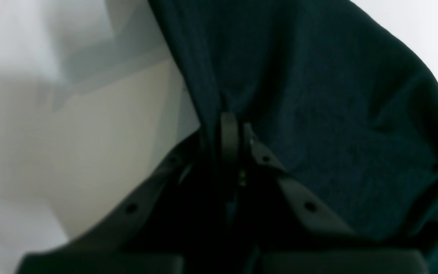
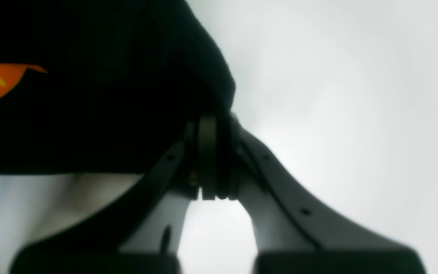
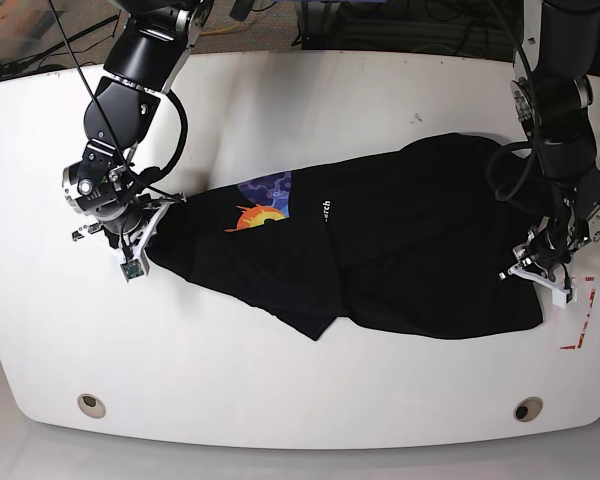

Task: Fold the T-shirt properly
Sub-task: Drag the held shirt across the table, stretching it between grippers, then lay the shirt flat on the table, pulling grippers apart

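We see a white table (image 3: pixel 310 90) with the T-shirt (image 3: pixel 410 250) lying across its middle as a long black band, bunched and partly doubled over, its blue, orange and yellow print (image 3: pixel 263 207) turned up near the camera's left end. It lies stretched between our two arms, which we judge is so that both ends can be lifted or pulled taut together for the next fold. At the camera's right end the left gripper (image 3: pixel 542 268) sits at the shirt's edge; its wrist view shows the jaws pressed together with black cloth drawn into a pinch between them, so it has hold of the fabric there. At the other end the right gripper (image 3: pixel 138 232) is likewise closed, a fold of the dark cloth caught at its fingertips (image 2: pixel 207 152), the orange print just beside. Both grips sit at the outer edges, not the middle, which should let the cloth hang free without crumpling the print.
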Robot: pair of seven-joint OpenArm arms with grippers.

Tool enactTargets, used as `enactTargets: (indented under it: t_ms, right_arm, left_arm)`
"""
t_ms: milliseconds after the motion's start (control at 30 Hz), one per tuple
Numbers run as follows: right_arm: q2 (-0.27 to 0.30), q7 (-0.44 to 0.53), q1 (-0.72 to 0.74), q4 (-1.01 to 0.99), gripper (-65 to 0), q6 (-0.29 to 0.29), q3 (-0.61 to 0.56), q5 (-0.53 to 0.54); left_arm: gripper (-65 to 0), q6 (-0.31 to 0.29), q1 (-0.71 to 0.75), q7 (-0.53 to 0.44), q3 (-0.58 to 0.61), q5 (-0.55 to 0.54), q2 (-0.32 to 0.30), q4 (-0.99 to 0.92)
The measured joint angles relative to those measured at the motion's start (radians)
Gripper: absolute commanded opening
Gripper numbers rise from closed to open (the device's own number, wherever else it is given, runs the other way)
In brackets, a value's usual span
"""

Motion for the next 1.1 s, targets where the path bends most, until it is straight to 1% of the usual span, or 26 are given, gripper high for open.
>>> enactTargets:
  t_ms: [100, 200, 267, 400, 533, 667, 733, 800, 900, 1000, 1033, 1100]
  right_arm:
    - [-0.012, -0.003, 0.031, 0.000, -65.0, 0.000, 0.000, -0.010]
    - [-0.013, -0.002, 0.069, 0.000, -65.0, 0.001, -0.003, -0.005]
    - [-0.013, -0.003, 0.097, 0.000, -65.0, 0.000, -0.002, -0.006]
    - [-0.008, -0.006, 0.149, -0.001, -65.0, 0.001, -0.001, -0.010]
    - [-0.013, -0.003, 0.203, -0.001, -65.0, 0.004, -0.003, -0.006]
    - [-0.011, -0.007, 0.274, -0.002, -65.0, 0.007, -0.003, -0.006]
    - [0.005, -0.010, 0.308, -0.002, -65.0, 0.005, -0.029, -0.013]
    - [0.045, -0.012, 0.346, -0.003, -65.0, 0.007, -0.097, -0.010]
    - [0.071, -0.008, 0.412, -0.002, -65.0, 0.008, -0.149, -0.006]
    - [0.086, -0.013, 0.497, -0.004, -65.0, 0.007, -0.169, 0.003]
    - [0.103, -0.027, 0.542, -0.016, -65.0, 0.010, -0.187, 0.005]
    - [0.130, -0.063, 0.611, -0.042, -65.0, 0.011, -0.211, 0.008]
  left_arm:
    - [-65.0, -0.006, 0.002, 0.008, 0.000, 0.000, 0.000, 0.008]
    - [-65.0, -0.025, 0.036, 0.109, 0.000, 0.027, -0.003, 0.098]
    - [-65.0, -0.030, 0.084, 0.166, 0.001, 0.040, -0.008, 0.202]
    - [-65.0, -0.029, 0.162, 0.245, -0.002, 0.046, -0.020, 0.422]
    - [-65.0, -0.032, 0.180, 0.291, -0.001, 0.037, -0.022, 0.605]
    - [-65.0, -0.039, 0.184, 0.360, 0.003, 0.031, -0.019, 0.783]
    - [-65.0, -0.038, 0.186, 0.382, 0.002, 0.029, -0.023, 0.867]
    - [-65.0, -0.038, 0.182, 0.400, 0.001, 0.041, -0.026, 0.956]
    - [-65.0, -0.039, 0.158, 0.417, 0.001, 0.038, -0.032, 1.052]
    - [-65.0, -0.045, 0.083, 0.483, 0.005, 0.031, -0.053, 1.135]
    - [-65.0, -0.045, 0.039, 0.515, 0.003, 0.033, -0.063, 1.156]
    - [-65.0, -0.040, -0.031, 0.541, -0.001, 0.038, -0.070, 1.182]
